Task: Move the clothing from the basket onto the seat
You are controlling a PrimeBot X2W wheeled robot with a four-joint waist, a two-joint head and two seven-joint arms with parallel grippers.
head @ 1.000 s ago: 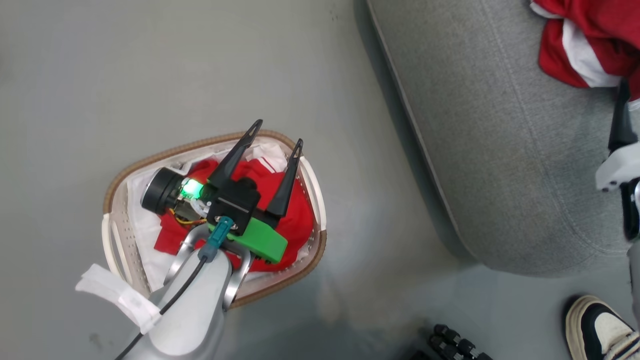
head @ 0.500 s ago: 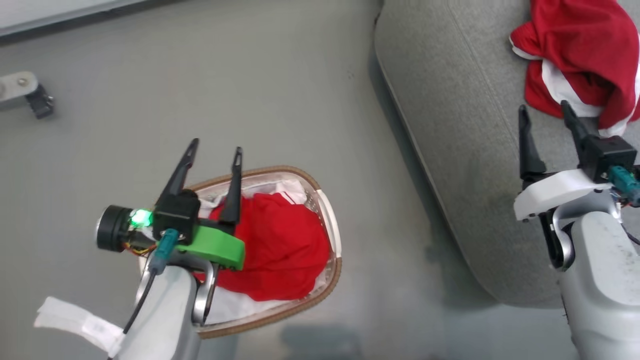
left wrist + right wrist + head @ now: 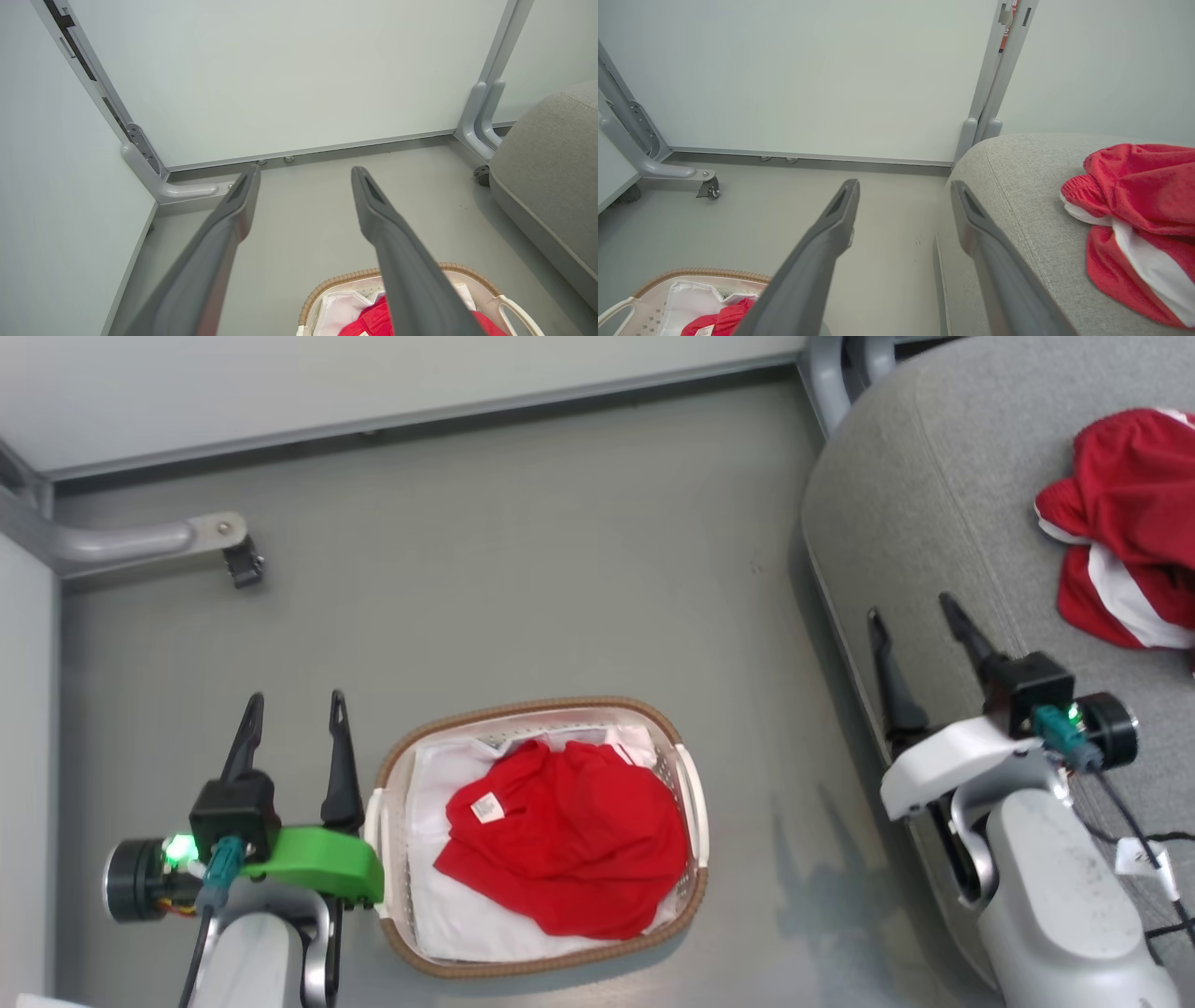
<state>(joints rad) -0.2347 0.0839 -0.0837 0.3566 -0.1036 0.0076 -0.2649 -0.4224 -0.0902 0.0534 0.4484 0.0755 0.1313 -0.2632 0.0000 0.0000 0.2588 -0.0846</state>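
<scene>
1. Our left hand (image 3: pixel 295 698) gapes wide, empty; the basket (image 3: pixel 523 707) just to its right holds red clothing (image 3: pixel 569 845).
2. Our right hand (image 3: pixel 908 607), wide and empty, hangs by the seat (image 3: pixel 934 523) edge; another garment (image 3: pixel 1130 523) lies right of it.

Clothing (image 3: pixel 1125 490) on seat (image 3: pixel 934 523) cut by right edge; liner (image 3: pixel 443 917) in basket (image 3: pixel 523 707) mostly covered.
</scene>
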